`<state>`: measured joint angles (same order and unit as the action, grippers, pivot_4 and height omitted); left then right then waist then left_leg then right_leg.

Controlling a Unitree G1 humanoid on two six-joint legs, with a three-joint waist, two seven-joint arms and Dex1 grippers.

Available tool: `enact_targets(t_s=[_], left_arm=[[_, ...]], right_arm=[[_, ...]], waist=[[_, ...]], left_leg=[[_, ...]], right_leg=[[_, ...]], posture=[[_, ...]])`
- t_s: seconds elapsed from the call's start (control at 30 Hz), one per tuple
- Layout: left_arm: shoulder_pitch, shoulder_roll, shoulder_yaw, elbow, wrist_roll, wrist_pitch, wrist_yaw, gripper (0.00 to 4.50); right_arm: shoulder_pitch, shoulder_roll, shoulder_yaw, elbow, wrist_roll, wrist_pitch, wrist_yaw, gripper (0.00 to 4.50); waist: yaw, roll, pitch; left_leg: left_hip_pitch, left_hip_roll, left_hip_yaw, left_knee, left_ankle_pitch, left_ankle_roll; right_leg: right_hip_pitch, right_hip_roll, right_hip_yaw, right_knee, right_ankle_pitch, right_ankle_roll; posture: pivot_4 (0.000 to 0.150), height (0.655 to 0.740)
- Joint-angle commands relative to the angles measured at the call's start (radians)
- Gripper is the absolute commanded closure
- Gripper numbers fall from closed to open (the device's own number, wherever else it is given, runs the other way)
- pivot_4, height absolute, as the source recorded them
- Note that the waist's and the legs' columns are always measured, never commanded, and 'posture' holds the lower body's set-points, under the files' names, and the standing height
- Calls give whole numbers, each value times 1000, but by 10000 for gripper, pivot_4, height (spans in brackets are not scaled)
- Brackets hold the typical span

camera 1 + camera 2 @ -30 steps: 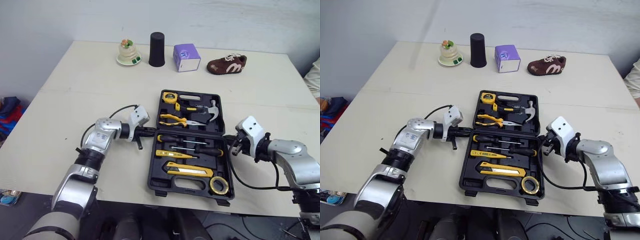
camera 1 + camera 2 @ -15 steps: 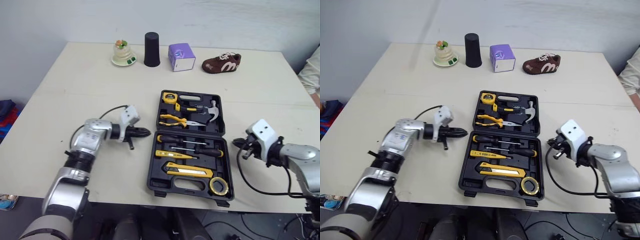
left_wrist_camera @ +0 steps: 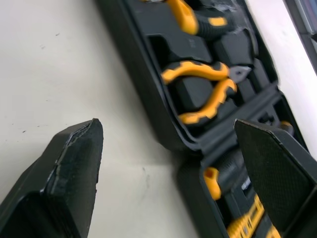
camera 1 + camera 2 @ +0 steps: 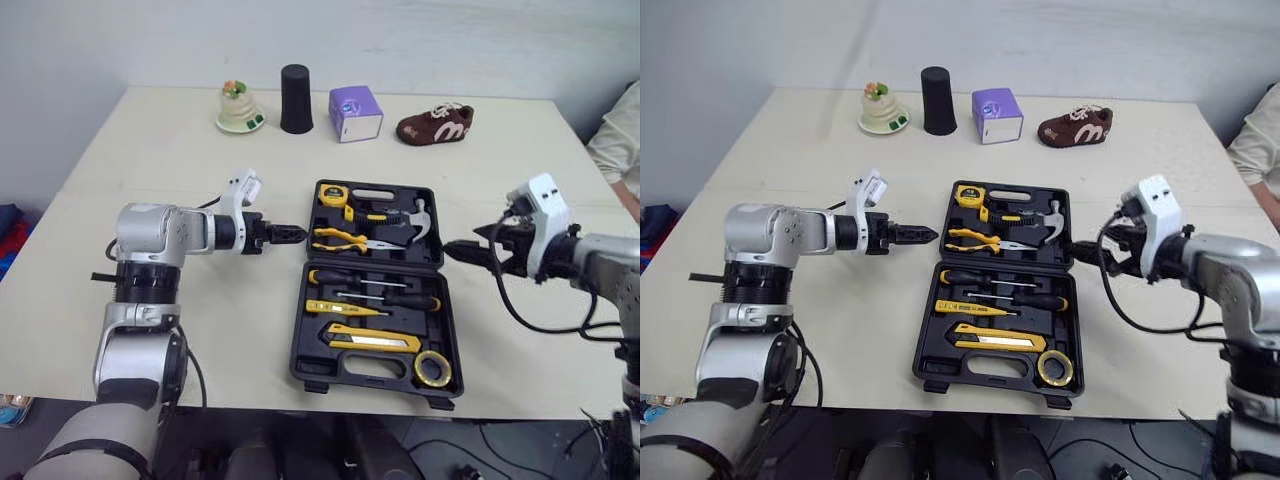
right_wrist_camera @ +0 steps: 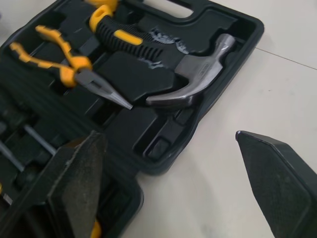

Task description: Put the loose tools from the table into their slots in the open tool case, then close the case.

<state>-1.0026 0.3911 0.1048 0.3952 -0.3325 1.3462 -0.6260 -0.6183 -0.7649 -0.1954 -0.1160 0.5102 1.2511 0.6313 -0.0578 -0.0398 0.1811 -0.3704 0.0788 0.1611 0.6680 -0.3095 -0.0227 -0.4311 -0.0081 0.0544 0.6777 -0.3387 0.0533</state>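
The left claw (image 4: 292,233) and right claw (image 4: 455,250) gape.

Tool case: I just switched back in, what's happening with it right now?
The tool case lies open on the table, with tools such as the hammer and pliers seated in their slots. The left gripper and right gripper flank its far half, one close beside each side edge. Both are open and hold nothing. The case is not yet closed.

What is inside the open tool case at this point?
Inside the tool case: tape measure, hammer, pliers, screwdrivers, a yellow utility knife and a yellow ring. The slot floors under them are covered.
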Motion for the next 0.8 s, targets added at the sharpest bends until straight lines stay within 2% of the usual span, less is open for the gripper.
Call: enact_targets(t_s=[0.03, 0.3, 0.63, 0.8], left_arm=[[-57, -30, 8, 46, 6, 9, 60, 433], [-99, -76, -26, 181, 45, -67, 141, 433], [-75, -105, -147, 227, 105, -156, 139, 433], [-86, -123, -158, 245, 105, -127, 152, 433]], right_arm=[[-71, 28, 26, 79, -49, 40, -89, 914], [-158, 70, 100, 209, -125, 19, -165, 914], [-189, 102, 162, 278, -169, 2, -178, 914], [-196, 106, 201, 287, -188, -3, -174, 914]], waist=[[1, 0, 0], [0, 0, 0], [0, 3, -1], [3, 4, -2]], left_leg=[[0, 0, 1, 0, 0, 0], [-1, 0, 4, -1, 0, -1], [1, -1, 5, -1, 1, -2], [2, -1, 5, -1, 2, -2]], right_leg=[[-1, 0, 0, 0, 0, 0], [-4, 0, 2, 1, 0, 0], [-3, 0, 3, 2, 0, 0], [-2, 0, 3, 3, 0, 0]], posture=[[1500, 7339], [1500, 7339], [1500, 7339], [1500, 7339]])
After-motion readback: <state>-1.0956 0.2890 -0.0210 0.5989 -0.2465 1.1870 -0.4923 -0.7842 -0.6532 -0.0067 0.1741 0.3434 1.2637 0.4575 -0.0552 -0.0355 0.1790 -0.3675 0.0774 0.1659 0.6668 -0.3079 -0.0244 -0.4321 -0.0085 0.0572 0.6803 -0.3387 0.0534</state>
